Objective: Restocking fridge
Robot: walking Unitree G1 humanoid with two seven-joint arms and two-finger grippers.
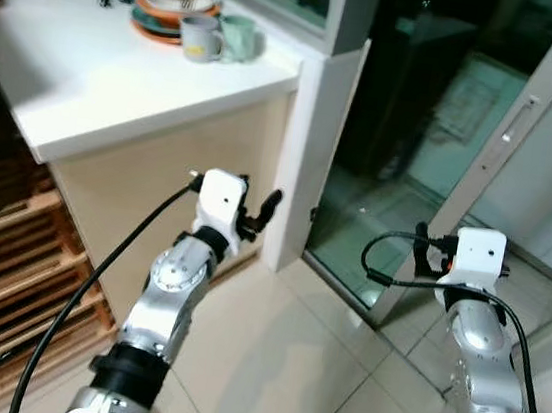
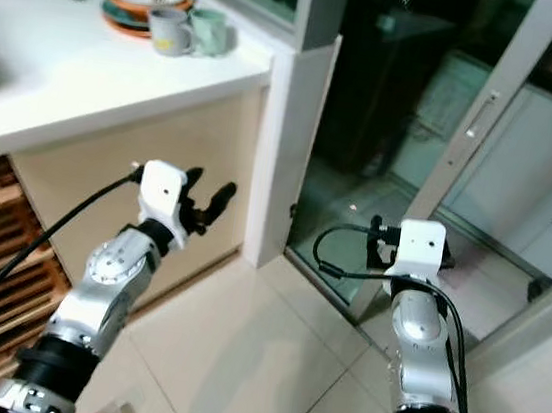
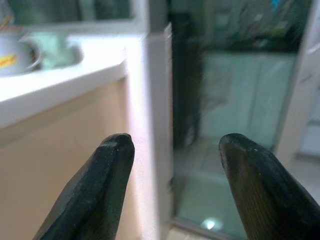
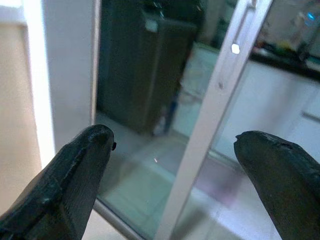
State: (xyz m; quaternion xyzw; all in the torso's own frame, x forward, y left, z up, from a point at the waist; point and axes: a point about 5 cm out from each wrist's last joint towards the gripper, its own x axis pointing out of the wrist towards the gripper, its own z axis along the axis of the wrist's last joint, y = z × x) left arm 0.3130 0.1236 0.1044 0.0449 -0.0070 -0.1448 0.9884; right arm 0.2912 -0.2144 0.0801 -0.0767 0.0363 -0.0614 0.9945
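My left gripper [image 1: 256,207] is raised in front of the beige side of a white counter [image 1: 90,83], open and empty; its fingertips [image 3: 117,147] stand well apart in the left wrist view. My right gripper [image 4: 175,137] is held out towards a glass sliding door with a silver frame [image 1: 505,144], also open with nothing between its fingers. Behind the glass stands a tall dark fridge [image 1: 413,72]. Two mugs, one grey [image 1: 201,38] and one pale green [image 1: 239,36], sit at the counter's corner beside a stack of plates [image 1: 169,7].
A white pillar [image 1: 308,150] stands between the counter and the glass door. Wooden slatted racks [image 1: 7,264] lie low on the left. Pale floor tiles [image 1: 276,368] stretch in front of me. A black cable [image 1: 96,275] runs along my left arm.
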